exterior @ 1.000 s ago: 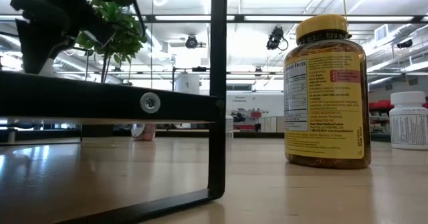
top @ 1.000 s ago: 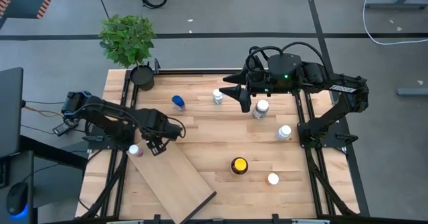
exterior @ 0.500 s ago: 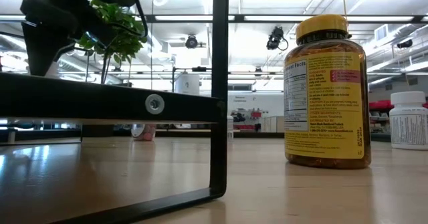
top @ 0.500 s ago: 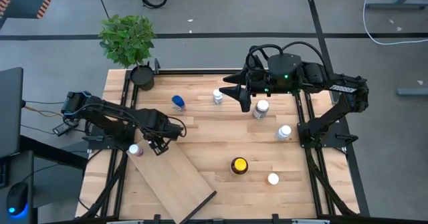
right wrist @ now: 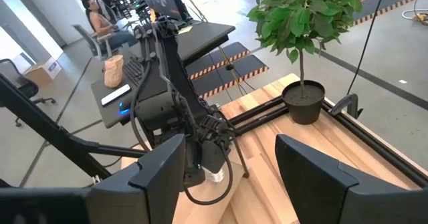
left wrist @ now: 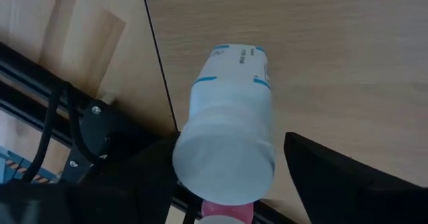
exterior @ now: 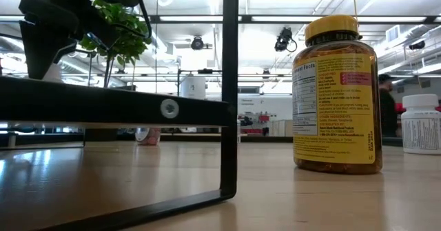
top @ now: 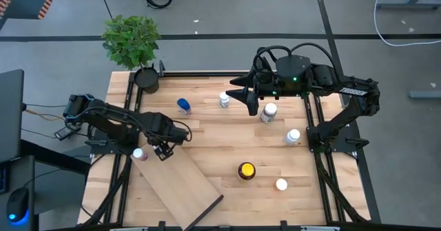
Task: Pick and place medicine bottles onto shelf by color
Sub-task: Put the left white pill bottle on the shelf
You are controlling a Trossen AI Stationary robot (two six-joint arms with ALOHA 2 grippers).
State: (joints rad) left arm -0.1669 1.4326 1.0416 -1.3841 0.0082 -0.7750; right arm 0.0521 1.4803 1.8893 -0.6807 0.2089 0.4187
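1. We see the left gripper [top: 163, 150] over the near-left part of the table, at the upper end of the shelf [top: 180, 186], which lies slanting toward 5 o'clock.
2. In the left wrist view a white bottle [left wrist: 227, 140] stands on the shelf between the two dark fingers [left wrist: 334, 177], with a gap on each side; the jaws are spread and hold nothing. A pinkish bottle [top: 138, 154] stands just at 9 o'clock of this gripper.
3. The right gripper [top: 249, 96] hangs over the far middle, jaws apart and empty.
4. Near it stand white-capped bottles [top: 269, 112], one [top: 224, 99] at its 9 o'clock; the blue-capped bottle [top: 183, 105] lies farther toward 9.
5. The amber bottle [top: 246, 170] stands at 6 o'clock on the table.
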